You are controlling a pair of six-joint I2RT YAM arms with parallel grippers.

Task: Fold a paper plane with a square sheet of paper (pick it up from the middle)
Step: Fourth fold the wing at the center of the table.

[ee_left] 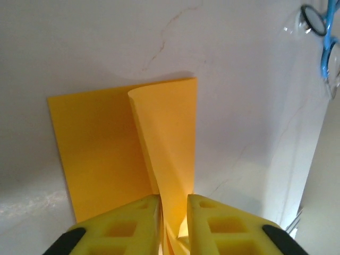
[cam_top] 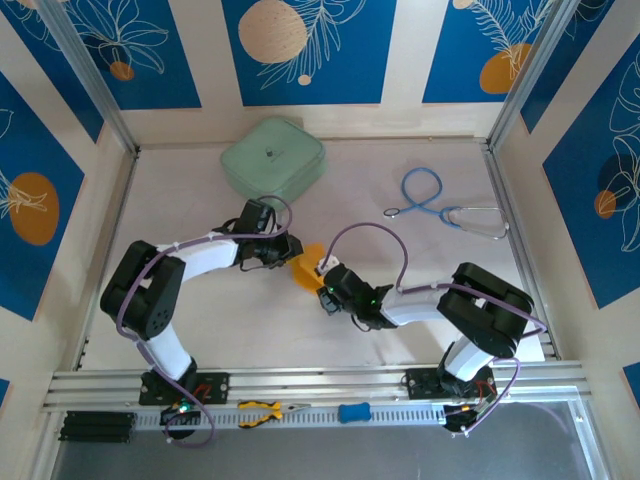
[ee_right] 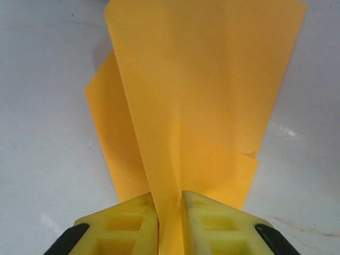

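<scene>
The orange-yellow sheet of paper (cam_top: 306, 266) is partly folded between my two grippers near the middle of the table. My left gripper (cam_top: 288, 251) is closing on one end of it; in the left wrist view the paper (ee_left: 159, 143) runs up from between the yellow fingers (ee_left: 127, 226), one flap flat and one curling. My right gripper (cam_top: 322, 285) is partly open around the other end; in the right wrist view the folded paper (ee_right: 202, 90) fans out from between its fingers (ee_right: 212, 223), with a lengthwise crease. My left gripper (ee_left: 173, 212) and right gripper (ee_right: 170, 212) both have paper between their fingers.
A mint-green rounded case (cam_top: 273, 157) lies at the back of the table. A blue stethoscope (cam_top: 435, 200) lies at the back right, and its blue tubing (ee_left: 325, 37) shows in the left wrist view. Yellow-handled pliers (cam_top: 262, 410) and a blue block (cam_top: 353, 411) rest on the front rail.
</scene>
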